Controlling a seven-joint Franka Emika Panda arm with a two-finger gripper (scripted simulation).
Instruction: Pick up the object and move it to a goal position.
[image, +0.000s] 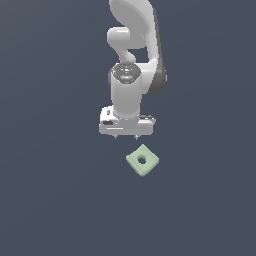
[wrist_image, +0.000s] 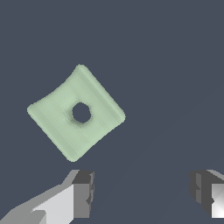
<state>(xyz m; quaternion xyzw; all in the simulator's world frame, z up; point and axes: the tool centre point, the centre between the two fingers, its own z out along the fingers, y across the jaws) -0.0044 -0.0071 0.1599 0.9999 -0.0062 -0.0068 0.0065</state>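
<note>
You are in the approach step: nothing has been picked up yet, and the whole carry to the goal lies ahead of you. Start at the exterior view's left, where there is only bare dark desk (image: 45, 200); moving across, you come to the arm, hanging straight down in the middle of that view with the claw (image: 126, 137) at its lower end, its two short fingertips just showing beneath the white hand. A little further toward the exterior view's right, and nearer the camera, lies the object (image: 142, 160), a pale green square block with a round hole through its middle, flat on the desk and turned so that its corners point up and down in that view like a diamond. The claw is not over it; the two look near each other but clearly apart. In the wrist view you see the object (wrist_image: 76, 112) whole and untouched, with the claw (wrist_image: 142, 192) standing apart, both dark pads showing and a wide empty gap between them (wider than the block, by the look of it). Your next move, I judge, calls for sliding the claw sideways until the block sits between the pads, turning the wrist so the pads face two flat sides rather than corners, and only then descending and closing. No goal marker shows in either view, so you cannot yet tell where the carry ends.
</note>
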